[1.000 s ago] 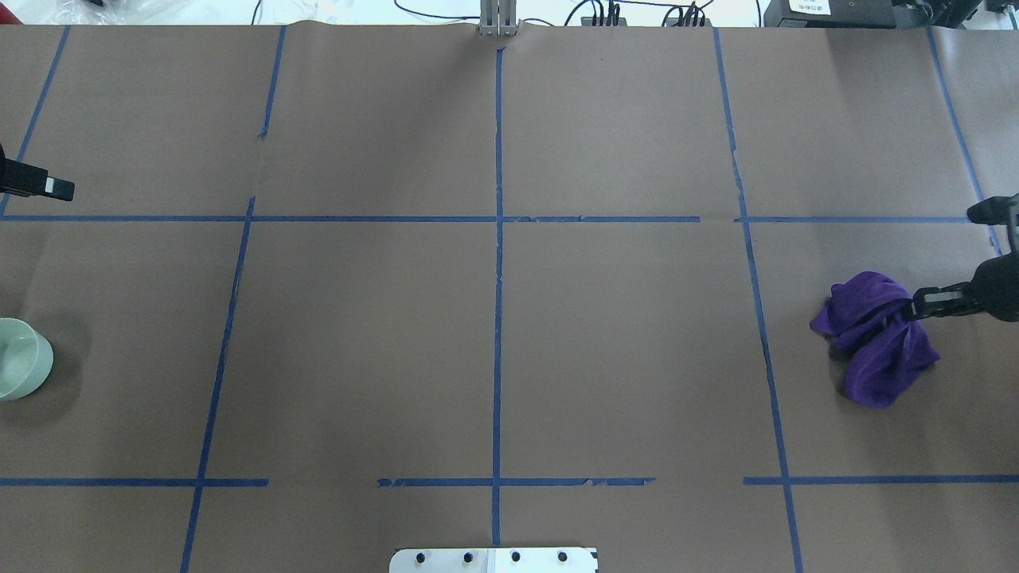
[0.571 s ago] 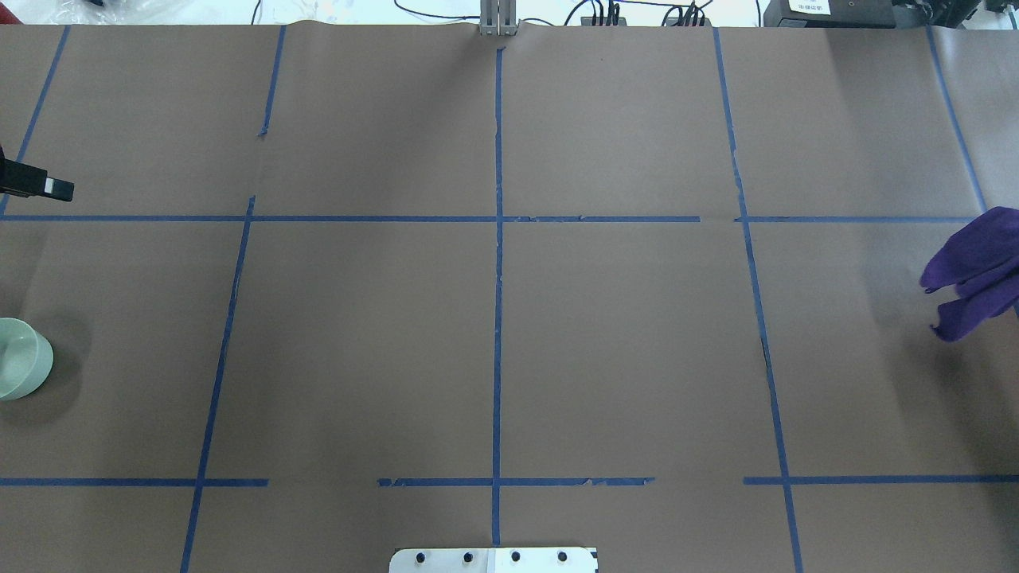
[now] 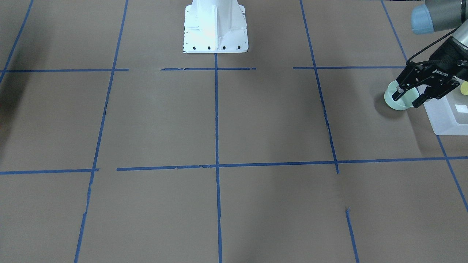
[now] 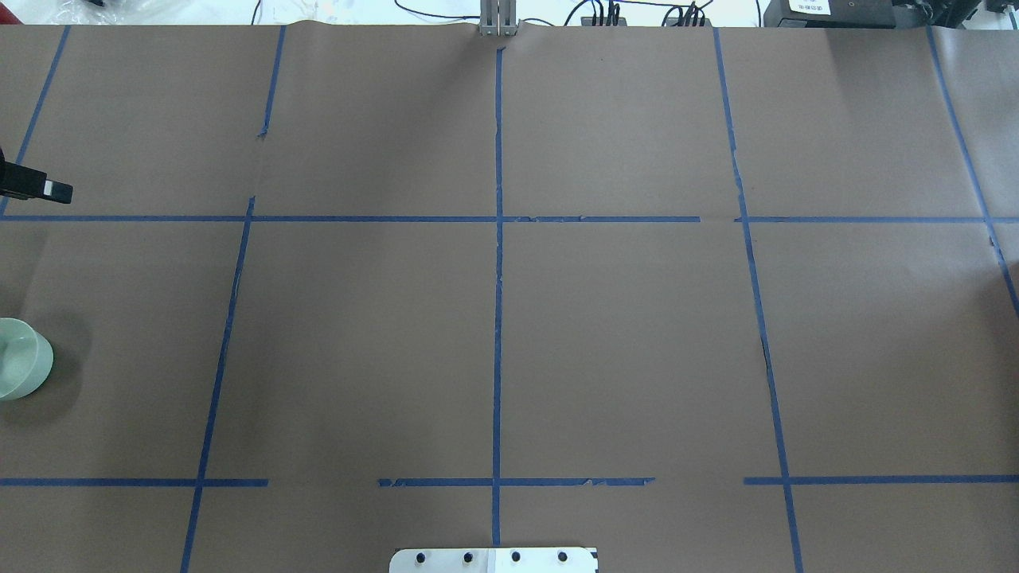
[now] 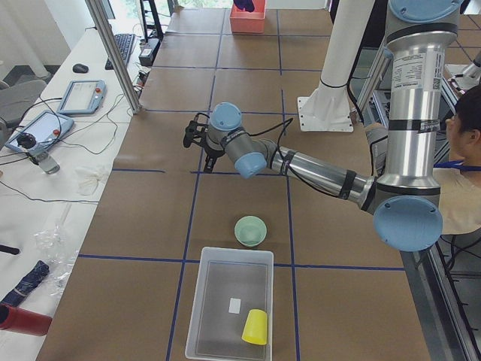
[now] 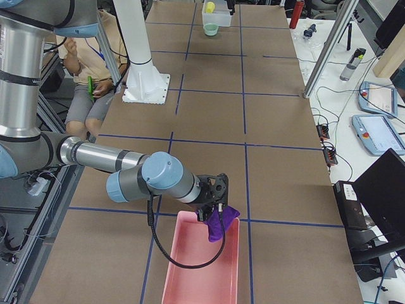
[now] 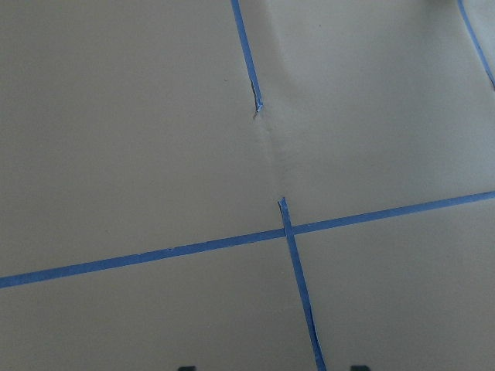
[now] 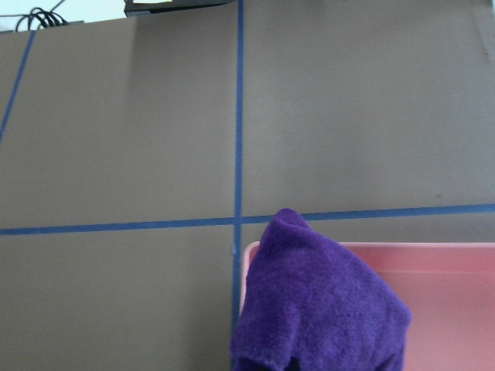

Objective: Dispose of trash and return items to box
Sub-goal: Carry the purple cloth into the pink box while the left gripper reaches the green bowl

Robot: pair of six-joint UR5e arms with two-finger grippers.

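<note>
- Two of the task's things sit at the bench's left end in the front-facing view. The mint bowl [image 3: 400, 106] stands just beside the frosted box [image 3: 444, 120], and a sliver of the yellow cup [image 3: 464, 88] shows at the picture's edge. The left gripper [image 3: 407, 100] hangs in front of them with its fingers spread and nothing between them.
- Overhead, the bowl [image 4: 20, 370] sits upright at the bench's left edge.
- From the exterior left view, the left gripper [image 5: 197, 139] is raised and well apart from the bowl [image 5: 250, 231]. The cup [image 5: 255, 328] already lies tilted inside the box [image 5: 222, 331], near a corner.
- From the exterior right view, the right gripper [image 6: 212, 206] hangs over the pink bin [image 6: 190, 272] at the bench's right end. The purple cloth [image 6: 218, 225] dangles under it. The gripper is clenched on the cloth.
- The left wrist view shows only bare bench paper and blue tape.
- In the right wrist view, the cloth [image 8: 317, 309] hangs right over the corner rim of the bin [image 8: 441, 294]. Dropped from here, a fold could drape over the rim or slide out onto the bench.
- The bowl stands so close to the box wall that a finger lowered on that side might catch the wall or shove the bowl. A pinch on its smooth rim could also slip.
</note>
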